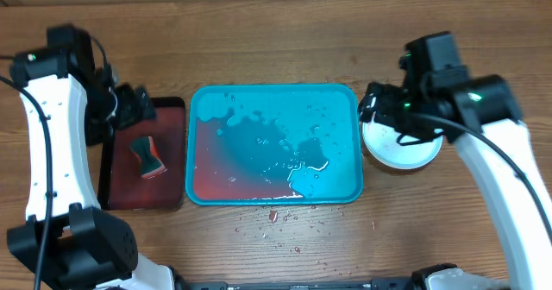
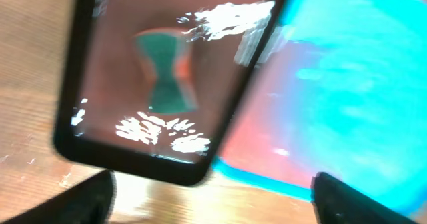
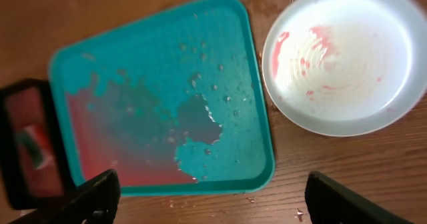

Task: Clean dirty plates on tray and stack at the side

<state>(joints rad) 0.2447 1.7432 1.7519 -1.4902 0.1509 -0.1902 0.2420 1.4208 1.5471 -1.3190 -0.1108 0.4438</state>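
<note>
The teal tray lies mid-table, wet, with reddish water pooled at its front left; no plate is on it. It also shows in the right wrist view and the left wrist view. A white plate with red smears sits on the table right of the tray; whether other plates lie beneath it I cannot tell. The light blue and yellow-green plates are not in view. My right gripper is open and empty above the plate. My left gripper is open and empty over the maroon tray.
A dark maroon black-rimmed tray lies left of the teal tray and holds a green hourglass sponge, also seen in the left wrist view. Water drops spot the wood in front of the teal tray.
</note>
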